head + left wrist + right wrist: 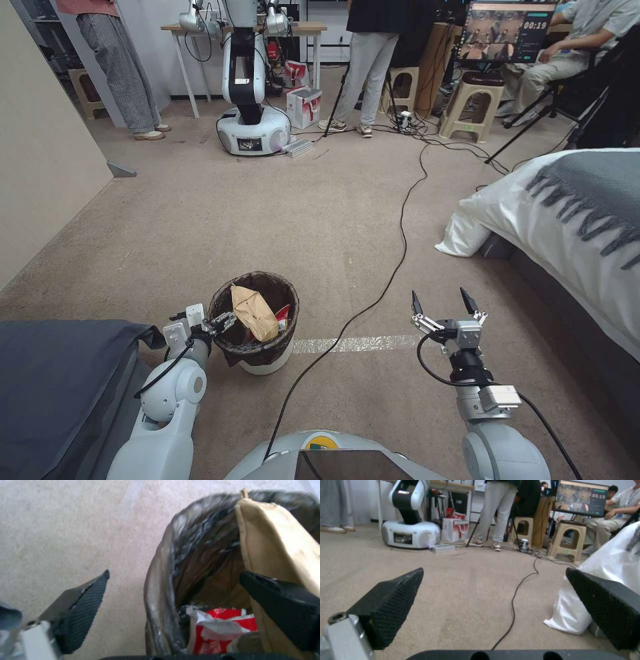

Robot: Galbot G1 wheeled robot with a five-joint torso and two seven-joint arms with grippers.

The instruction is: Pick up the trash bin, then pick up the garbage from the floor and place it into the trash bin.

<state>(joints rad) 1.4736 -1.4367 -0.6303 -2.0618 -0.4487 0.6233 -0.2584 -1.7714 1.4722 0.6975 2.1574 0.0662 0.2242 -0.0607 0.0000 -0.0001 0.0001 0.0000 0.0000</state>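
The trash bin (pixel 257 327) was seen on the carpeted floor (pixel 280 213), straddled at its rim by the spread left gripper (pixel 223 323), one finger inside, one outside. A crumpled brown paper bag (pixel 255 312) and a crushed red-and-white paper cup (pixel 220 627) were seen inside; deeper contents were hidden. The right gripper (pixel 443 305) was held released, apart, beyond a black cable (pixel 400 233). A bed (pixel 573 220) was cut off at right.

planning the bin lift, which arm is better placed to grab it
Left. The left gripper already straddles the trash bin rim, jaws open. The right gripper hovers open over bare carpet, well away.
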